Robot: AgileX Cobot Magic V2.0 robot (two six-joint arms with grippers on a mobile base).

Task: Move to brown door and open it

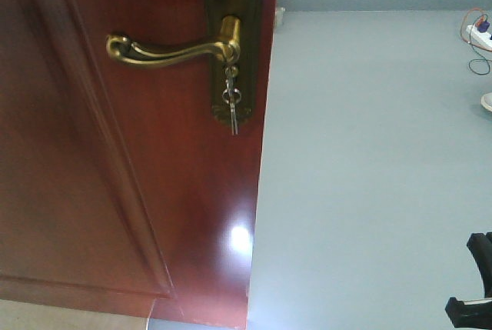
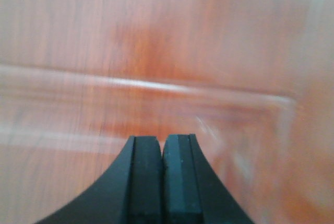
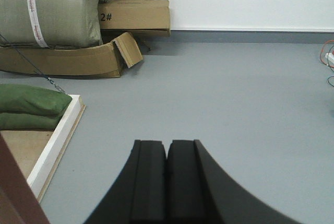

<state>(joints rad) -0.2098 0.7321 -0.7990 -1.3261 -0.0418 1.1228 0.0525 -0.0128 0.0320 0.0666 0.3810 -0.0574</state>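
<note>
The front view has the brown door [image 1: 115,191] filling the left half, close to the robot. Its brass handle [image 1: 169,49] is level, keys [image 1: 231,99] hang from the lock, and its free edge stands against open grey floor [image 1: 369,153] with no frame in sight. The approach looks done and the door seems already swung open, at least partly. In the left wrist view, the left gripper [image 2: 163,182] has its jaws pressed together on nothing, pointed at the door's panel, which is blurred and very near; contact cannot be told. In the right wrist view, the right gripper [image 3: 167,182] is likewise closed and empty, facing across the floor toward boxes [image 3: 133,15] and sacks [image 3: 31,106]. What is left, probably, is only pushing the door wider.
</note>
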